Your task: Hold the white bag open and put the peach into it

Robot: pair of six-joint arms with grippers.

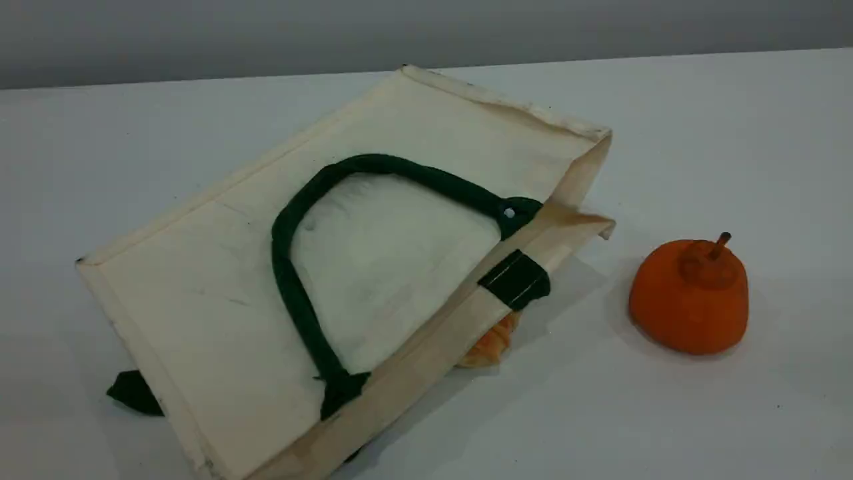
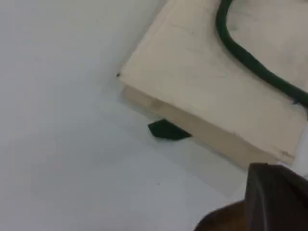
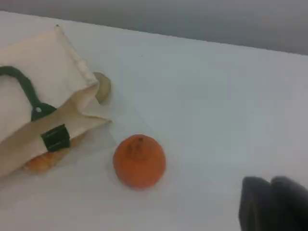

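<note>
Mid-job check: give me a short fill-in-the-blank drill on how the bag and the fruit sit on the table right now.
1. The white bag lies ____ on the table, not standing.
2. The rope handle resting on top of the bag is dark ____.
3. The fruit standing apart on the table, outside the bag's mouth, is ____ with a short stem.
4. In the right wrist view, a beige ball peeks out ____ the bag's far corner.

Missing words: flat; green; orange; behind

The scene view slants down across the table (image 1: 733, 413). Both wrist views sit closer — left over the white bag (image 2: 202, 86) corner, right sharing the orange stemmed fruit (image 3: 139, 161).
</note>
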